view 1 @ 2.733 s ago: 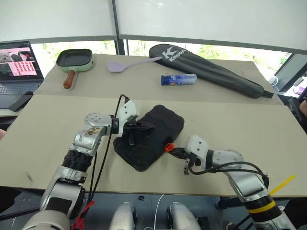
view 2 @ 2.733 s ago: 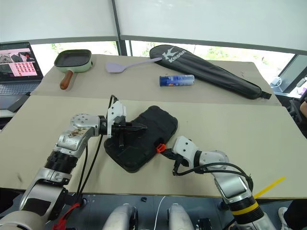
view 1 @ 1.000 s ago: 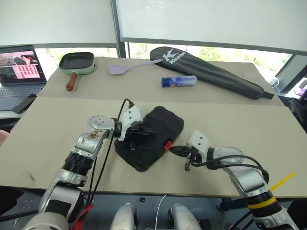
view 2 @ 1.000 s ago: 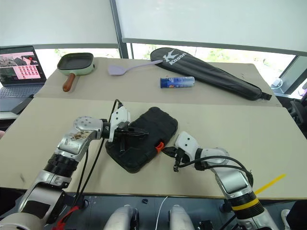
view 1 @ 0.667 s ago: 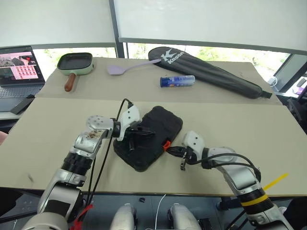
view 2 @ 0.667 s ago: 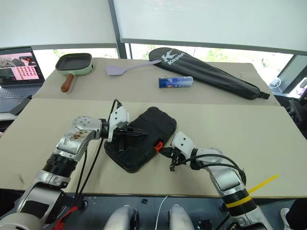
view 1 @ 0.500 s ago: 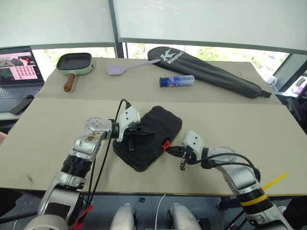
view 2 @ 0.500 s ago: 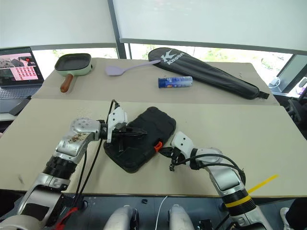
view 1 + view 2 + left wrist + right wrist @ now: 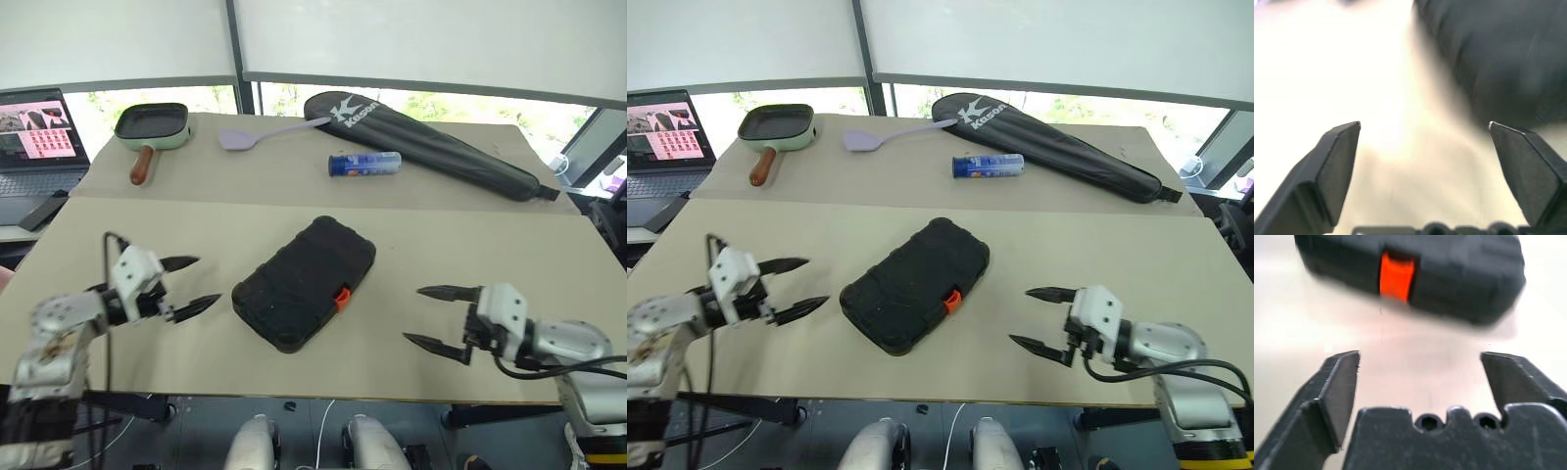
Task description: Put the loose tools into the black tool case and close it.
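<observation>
Black hard plastic, the tool case [image 9: 305, 282] lies shut in the middle of the table [image 9: 490, 255], orange latch [image 9: 342, 297] toward the right gripper [image 9: 435, 317]. Both this and the left gripper [image 9: 188, 284] stand wide open, empty, well apart from it. It looks stiff, somewhat heavy; better held by its edges.

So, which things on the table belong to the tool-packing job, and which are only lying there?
Belong to the job:
- black tool case, shut, with its orange latch

Only lying about:
- racket bag
- blue cylinder
- lilac spatula
- green pan
- laptop
</observation>
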You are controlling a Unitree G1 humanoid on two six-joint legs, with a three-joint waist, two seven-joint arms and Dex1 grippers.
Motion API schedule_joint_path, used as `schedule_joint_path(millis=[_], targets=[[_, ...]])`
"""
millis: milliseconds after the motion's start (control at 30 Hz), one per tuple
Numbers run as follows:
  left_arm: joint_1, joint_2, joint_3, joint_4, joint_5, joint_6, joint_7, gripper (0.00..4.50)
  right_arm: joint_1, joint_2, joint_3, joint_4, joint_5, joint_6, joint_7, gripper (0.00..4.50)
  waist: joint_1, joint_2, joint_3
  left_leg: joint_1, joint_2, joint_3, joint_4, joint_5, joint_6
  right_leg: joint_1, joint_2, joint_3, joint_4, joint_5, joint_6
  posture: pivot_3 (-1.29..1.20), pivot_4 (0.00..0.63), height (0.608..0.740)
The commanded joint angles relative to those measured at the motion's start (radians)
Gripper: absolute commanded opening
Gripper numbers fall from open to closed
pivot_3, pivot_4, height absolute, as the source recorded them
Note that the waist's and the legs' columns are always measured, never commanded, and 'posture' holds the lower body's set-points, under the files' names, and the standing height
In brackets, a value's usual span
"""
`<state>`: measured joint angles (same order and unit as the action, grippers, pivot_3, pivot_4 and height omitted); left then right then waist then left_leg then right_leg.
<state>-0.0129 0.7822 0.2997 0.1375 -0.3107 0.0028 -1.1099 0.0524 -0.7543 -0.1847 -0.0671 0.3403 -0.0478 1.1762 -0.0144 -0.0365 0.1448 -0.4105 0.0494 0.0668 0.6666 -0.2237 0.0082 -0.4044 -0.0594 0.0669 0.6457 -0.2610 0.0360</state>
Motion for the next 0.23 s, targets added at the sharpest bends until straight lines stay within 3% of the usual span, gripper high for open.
schedule_joint_path(millis=[33, 233], targets=[[0.028, 0.021, 0.046, 0.007, 0.002, -0.066, 0.009, 4.50, -0.039, -0.008, -0.047, 0.058, 0.035, -0.070, 0.018, 4.45, 0.004, -0.001, 0.001, 0.000, 0.000, 0.000, 0.000, 0.000, 0.000, 0.000, 0.000, 0.000, 0.000, 0.000, 0.000, 0.00, 0.150, 0.740], [0.059, 0.013, 0.060, 0.010, -0.014, -0.113, 0.019, 4.50, -0.060, 0.010, -0.021, 0.121, 0.012, -0.149, 0.021, 4.45, 0.007, -0.001, 0.001, 0.000, 0.000, 0.000, -0.002, 0.000, 0.000, 0.000, -0.001, 0.000, 0.000, 0.000, -0.001, 0.00, 0.150, 0.740]])
